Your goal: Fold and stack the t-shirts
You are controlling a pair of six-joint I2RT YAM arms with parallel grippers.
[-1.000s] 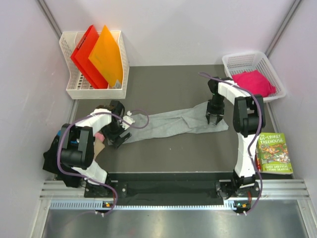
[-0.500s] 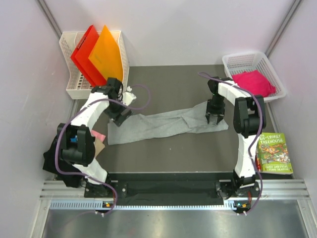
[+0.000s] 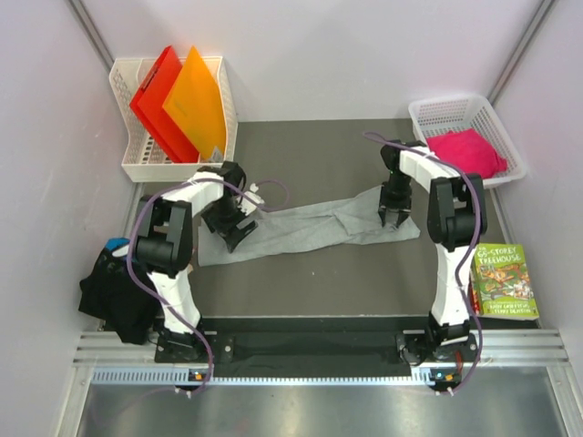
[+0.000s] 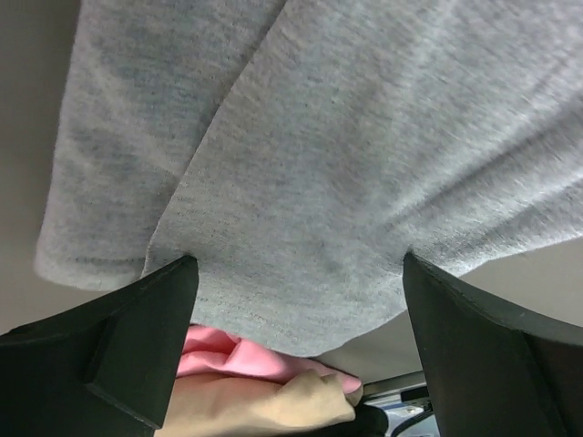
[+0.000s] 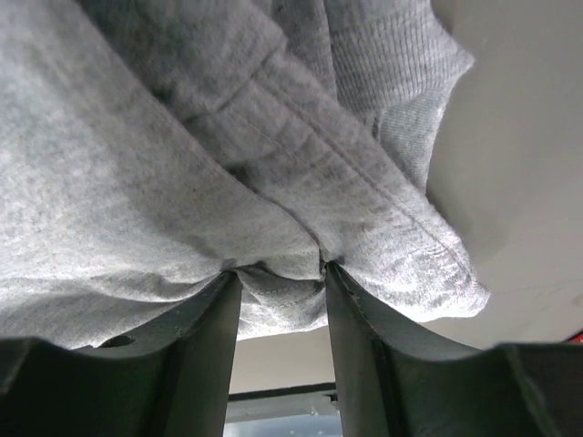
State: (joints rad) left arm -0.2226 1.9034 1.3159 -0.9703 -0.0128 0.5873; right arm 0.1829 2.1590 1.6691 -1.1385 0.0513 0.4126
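Note:
The light grey t-shirt (image 3: pixel 305 228) lies stretched in a long band across the dark table. My left gripper (image 3: pixel 239 228) hovers open over its left end, with the wide-spread fingers (image 4: pixel 155 337) framing flat grey cloth (image 4: pixel 346 164) and holding nothing. My right gripper (image 3: pixel 393 217) is at the shirt's right end, and its fingers (image 5: pixel 205 355) are part open around a bunched fold of grey hem (image 5: pixel 278 296). The pink t-shirt (image 3: pixel 465 151) sits in the white basket (image 3: pixel 428 114) at the back right. The black t-shirt (image 3: pixel 114 296) is heaped at the table's left edge.
A white file rack (image 3: pixel 137 168) with red and orange folders (image 3: pixel 182 105) stands at the back left. A green picture book (image 3: pixel 504 280) lies at the right edge. Pink cloth (image 4: pixel 228 350) and tan cloth (image 4: pixel 264 410) show just beyond the grey shirt's near-left edge.
My left arm swung from the shirt's near-left end up toward the rack, then back down over the left end. That end now lies spread flat. The right arm stayed put.

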